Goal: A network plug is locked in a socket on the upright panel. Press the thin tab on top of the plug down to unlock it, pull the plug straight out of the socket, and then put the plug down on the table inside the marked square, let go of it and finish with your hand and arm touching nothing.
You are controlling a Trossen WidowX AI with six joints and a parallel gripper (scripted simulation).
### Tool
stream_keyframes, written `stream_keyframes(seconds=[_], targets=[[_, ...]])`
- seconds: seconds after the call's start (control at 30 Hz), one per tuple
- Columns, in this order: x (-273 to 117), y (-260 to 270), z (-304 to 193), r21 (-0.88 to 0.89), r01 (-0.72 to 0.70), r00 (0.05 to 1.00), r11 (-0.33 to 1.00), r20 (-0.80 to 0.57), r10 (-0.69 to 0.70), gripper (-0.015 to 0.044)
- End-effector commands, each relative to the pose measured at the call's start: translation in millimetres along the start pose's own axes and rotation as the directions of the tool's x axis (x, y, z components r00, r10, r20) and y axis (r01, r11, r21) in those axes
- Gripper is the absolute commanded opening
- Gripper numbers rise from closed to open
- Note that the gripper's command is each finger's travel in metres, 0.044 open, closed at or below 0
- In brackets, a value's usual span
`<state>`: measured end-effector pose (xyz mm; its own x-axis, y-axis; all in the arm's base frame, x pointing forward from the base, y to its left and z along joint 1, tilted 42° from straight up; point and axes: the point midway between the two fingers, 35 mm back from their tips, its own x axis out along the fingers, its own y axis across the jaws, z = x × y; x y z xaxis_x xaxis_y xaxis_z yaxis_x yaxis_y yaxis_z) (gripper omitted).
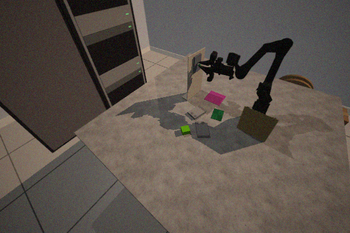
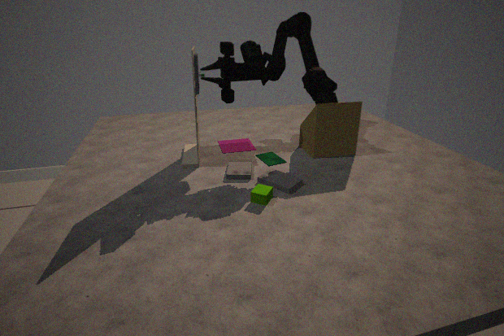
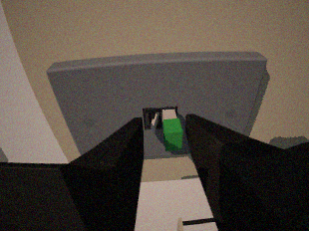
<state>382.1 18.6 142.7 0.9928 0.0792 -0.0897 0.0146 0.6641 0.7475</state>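
Note:
The green plug (image 3: 173, 133) (image 2: 202, 75) sits in the opening of the grey socket plate (image 3: 100, 94) (image 1: 195, 66) on the upright tan panel (image 1: 196, 86) (image 2: 195, 121). A thin pale tab (image 3: 154, 118) shows beside it in the wrist view. My gripper (image 1: 199, 64) (image 2: 202, 73) (image 3: 163, 123) is partly open, its fingertips close to the plate. One finger is above the plug and one below. The wrist view shows gaps on both sides of the plug, so the fingers do not grip it. I cannot tell which marking is the marked square.
On the table (image 1: 204, 180) (image 2: 252, 277) lie a magenta patch (image 1: 215, 98) (image 2: 236, 146), a green patch (image 1: 217, 114) (image 2: 271, 159), a pale grey block (image 1: 196, 112) (image 2: 239, 169), a dark grey block (image 1: 202, 130) and a lime block (image 1: 185, 129) (image 2: 262, 194). A brown box (image 1: 257, 124) (image 2: 336, 130) stands by the arm's base.

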Motion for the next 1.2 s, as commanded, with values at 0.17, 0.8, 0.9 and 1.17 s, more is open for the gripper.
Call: stream_keyframes(seconds=[0.17,0.8,0.9,1.17], targets=[[2,-2,-1,0.001,0.004,1.000,1.000,-0.006,-0.004,0.0050],[-3,-2,-2,0.001,0.004,1.000,1.000,-0.006,-0.004,0.0000],[-5,-2,-2,0.001,0.004,1.000,1.000,-0.006,-0.004,0.0000],[-10,-2,-2,0.001,0.004,1.000,1.000,-0.006,-0.004,0.0000]])
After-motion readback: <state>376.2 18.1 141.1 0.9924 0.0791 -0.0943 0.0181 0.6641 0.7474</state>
